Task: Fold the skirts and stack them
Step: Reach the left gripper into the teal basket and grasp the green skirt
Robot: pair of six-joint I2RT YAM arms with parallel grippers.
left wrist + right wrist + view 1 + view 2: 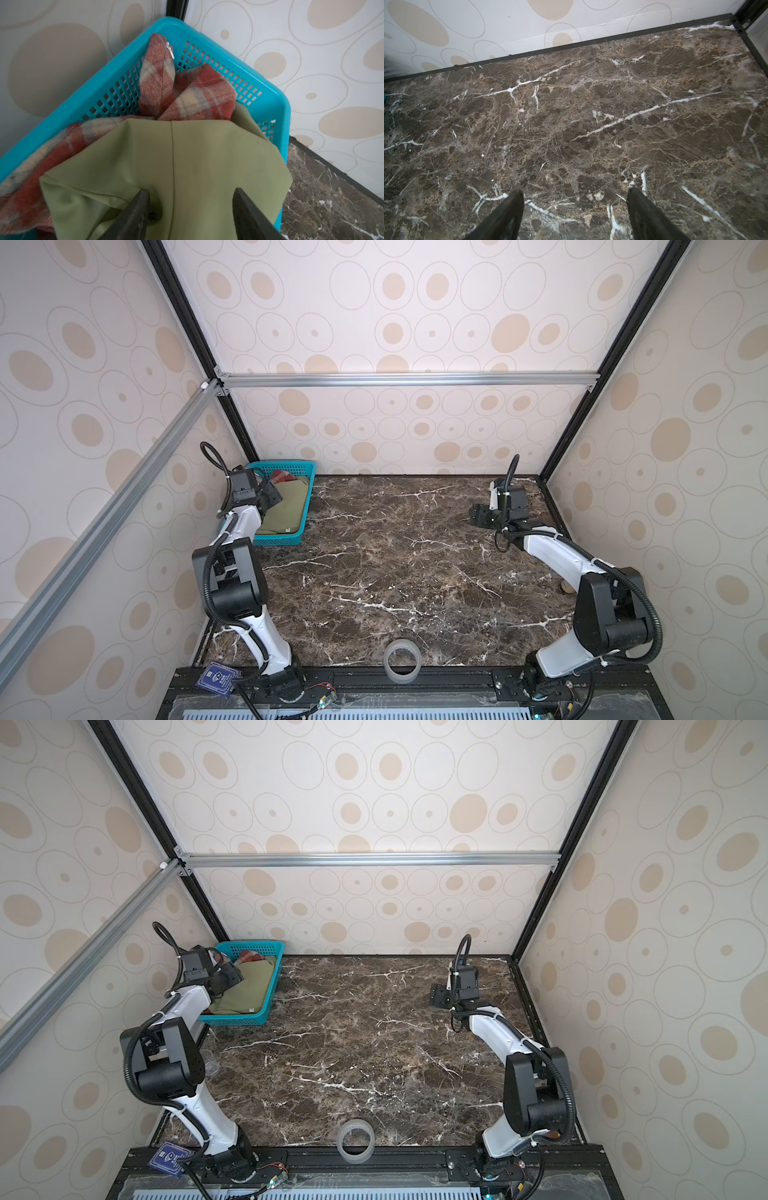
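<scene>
Left gripper (191,191): jaws spread, tips above the olive-green skirt (207,149), which lies over the plaid skirt (187,97) in the teal basket (270,99). Recommended: pinch the green layer alone and lift it clear of the rim. Right gripper (575,191): jaws spread above the table (571,124), holding nothing. The basket floor and both skirts' full outlines are hidden.

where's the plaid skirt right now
The plaid skirt is in the teal basket at the far left corner of the table in both top views, bunched toward its back wall, partly under the olive-green skirt.
</scene>
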